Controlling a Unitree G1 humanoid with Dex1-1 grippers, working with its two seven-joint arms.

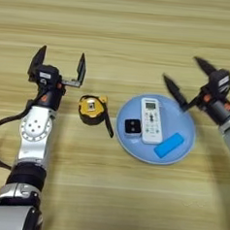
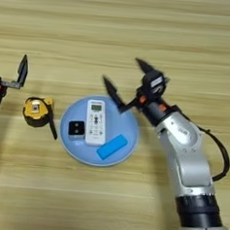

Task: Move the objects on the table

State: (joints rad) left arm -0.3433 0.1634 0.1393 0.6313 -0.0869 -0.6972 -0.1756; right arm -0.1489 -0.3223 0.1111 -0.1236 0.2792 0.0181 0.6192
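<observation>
In the left eye view the left gripper (image 1: 60, 62) stands wide open beyond the tape measure (image 1: 92, 109) on the table (image 1: 123, 30), while in the right eye view the right gripper (image 2: 124, 74), also spread wide, hovers at the pale-blue plate (image 2: 131, 125) carrying the white remote (image 2: 95, 121), the small silver-grey box (image 2: 77, 130) and a blue block (image 2: 112, 147).

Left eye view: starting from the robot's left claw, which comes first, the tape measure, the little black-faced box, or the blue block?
From the left gripper:
1. Tape measure, on the table just beside the plate.
2. Silver-grey box, on the plate's near-left part.
3. Blue block, on the plate's right part, farthest.
</observation>
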